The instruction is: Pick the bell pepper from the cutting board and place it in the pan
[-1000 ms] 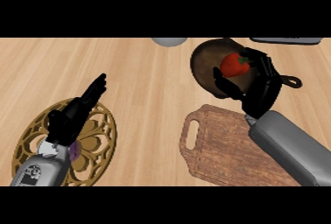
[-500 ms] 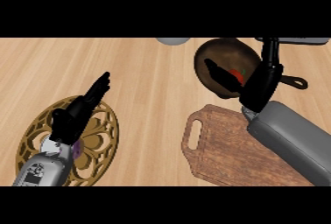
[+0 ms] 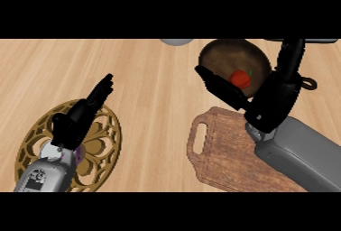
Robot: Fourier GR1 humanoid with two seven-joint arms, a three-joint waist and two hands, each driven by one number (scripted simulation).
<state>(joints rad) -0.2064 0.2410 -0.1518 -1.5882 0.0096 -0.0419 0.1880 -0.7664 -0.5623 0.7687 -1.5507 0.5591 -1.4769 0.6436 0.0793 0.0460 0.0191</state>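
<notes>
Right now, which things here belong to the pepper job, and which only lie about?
Job: red bell pepper in the dark round pan; brown wooden cutting board; open right hand.
Lying about: golden openwork trivet; left hand.

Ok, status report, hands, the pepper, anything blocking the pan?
Right hand open, spread over the pan. Left hand open, resting above the trivet. Bell pepper lies in the pan, cutting board bare. Nothing blocking.

Pale, smooth wood-grain surface (image 3: 153, 76); darker, rougher wooden cutting board (image 3: 226, 158) at lower right; dull dark pan (image 3: 233, 56); glossy red bell pepper (image 3: 240, 78); brassy openwork trivet (image 3: 100, 149).
</notes>
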